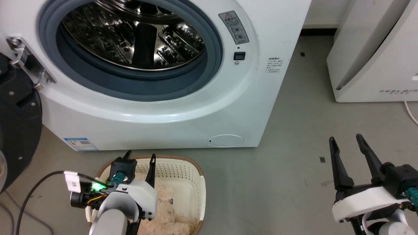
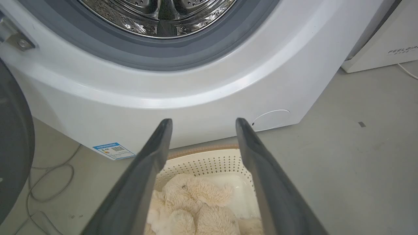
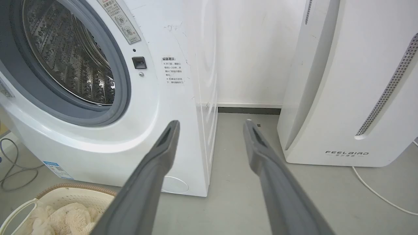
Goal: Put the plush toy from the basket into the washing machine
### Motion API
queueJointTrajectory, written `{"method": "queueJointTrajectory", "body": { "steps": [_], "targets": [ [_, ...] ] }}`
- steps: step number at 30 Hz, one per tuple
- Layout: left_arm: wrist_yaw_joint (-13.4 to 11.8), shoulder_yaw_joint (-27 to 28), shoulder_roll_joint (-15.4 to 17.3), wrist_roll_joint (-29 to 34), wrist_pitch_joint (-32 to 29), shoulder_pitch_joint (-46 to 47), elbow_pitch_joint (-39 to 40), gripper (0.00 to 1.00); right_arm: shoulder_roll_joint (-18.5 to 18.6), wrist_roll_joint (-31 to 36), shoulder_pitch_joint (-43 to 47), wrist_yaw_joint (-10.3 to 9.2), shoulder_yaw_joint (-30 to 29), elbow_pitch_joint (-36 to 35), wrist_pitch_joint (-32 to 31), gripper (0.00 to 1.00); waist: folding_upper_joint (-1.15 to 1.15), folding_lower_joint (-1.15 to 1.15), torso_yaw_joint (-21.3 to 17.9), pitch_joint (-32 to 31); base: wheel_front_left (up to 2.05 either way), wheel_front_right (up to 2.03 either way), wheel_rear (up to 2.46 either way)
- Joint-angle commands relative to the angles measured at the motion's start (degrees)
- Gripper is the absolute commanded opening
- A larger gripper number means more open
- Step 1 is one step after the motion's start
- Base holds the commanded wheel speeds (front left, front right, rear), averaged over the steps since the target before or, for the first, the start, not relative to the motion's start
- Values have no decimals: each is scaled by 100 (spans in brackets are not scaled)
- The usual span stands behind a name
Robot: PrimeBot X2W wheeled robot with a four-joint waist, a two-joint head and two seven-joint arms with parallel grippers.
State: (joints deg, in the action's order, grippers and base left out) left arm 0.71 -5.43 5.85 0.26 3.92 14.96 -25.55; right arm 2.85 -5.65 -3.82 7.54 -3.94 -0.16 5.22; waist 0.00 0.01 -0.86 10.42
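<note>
Your left gripper (image 1: 140, 156) sat over the basket (image 1: 178, 169), jaws wide, nothing between them. In the left wrist view the toy (image 2: 196, 202) lay below the fingers (image 2: 143, 176), in the basket's near half, with bare basket bottom beyond it. Your right gripper (image 1: 346, 138) was well off to the right over the floor (image 1: 294, 169), jaws wide too and empty. The basket stood on the floor just in front of the washer (image 1: 163, 111), far rim near its base. The washer's door (image 1: 16, 124) was swung open to the left, and I saw nothing in the drum (image 1: 137, 36). Further right, apart from the washer, stood the white FEELBIRD unit (image 1: 375, 65), with a white cable (image 3: 375, 192) on the floor beside it.
</note>
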Motion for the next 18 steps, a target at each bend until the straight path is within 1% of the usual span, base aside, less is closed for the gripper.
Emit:
{"method": "queueJointTrajectory", "body": {
  "steps": [1,8,18],
  "targets": [
    [36,-59,44,25,-25,178,-182,100,1,-70,-131,-2,-28,-6,59,100,0,-1,-21,100,0,0,0],
    [119,-193,167,28,-201,484,-683,100,1,-150,-282,-2,-84,-18,143,100,0,-1,-73,425,0,0,0],
    [132,-410,403,67,-497,969,-1303,100,1,-295,-561,-3,-165,-50,263,100,0,-1,-162,1038,0,0,0]
  ]
}}
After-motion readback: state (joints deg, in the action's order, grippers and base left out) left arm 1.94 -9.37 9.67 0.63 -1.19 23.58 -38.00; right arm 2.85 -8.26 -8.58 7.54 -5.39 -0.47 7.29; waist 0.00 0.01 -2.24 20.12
